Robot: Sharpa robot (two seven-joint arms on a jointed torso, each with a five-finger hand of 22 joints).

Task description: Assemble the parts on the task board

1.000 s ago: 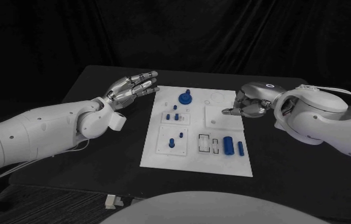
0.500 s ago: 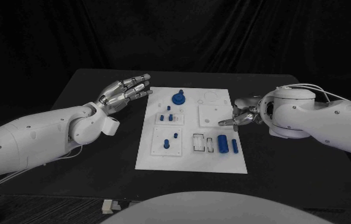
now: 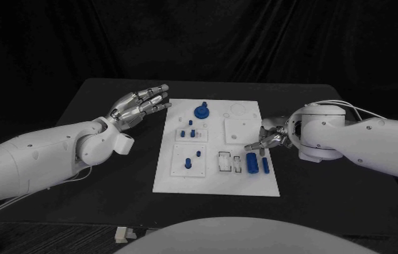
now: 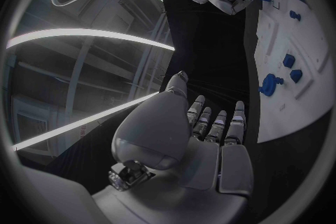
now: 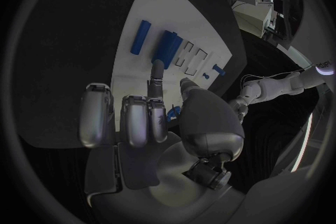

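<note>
The white task board [image 3: 217, 176] lies mid-table. On it are a blue knob [image 3: 202, 112], small blue pegs [image 3: 189, 132] and two blue cylinders [image 3: 252, 163] lying side by side near its right edge. My right hand [image 3: 267, 139] hovers at the board's right edge, just beyond the cylinders. It holds nothing, with one finger [image 5: 157, 75] stretched toward the thicker cylinder [image 5: 168, 45] and the others bent. My left hand [image 3: 141, 104] is raised left of the board, palm flat and fingers apart, and is empty too [image 4: 210, 140].
The black table [image 3: 332, 185] extends past the board on all sides. Empty white recesses [image 3: 238, 129] sit in the board's right half. A dark curtain hangs behind the table.
My right hand has slid along the board's right edge toward me, ending just above the two blue cylinders. The left hand has stayed put; the camera shifted slightly.
</note>
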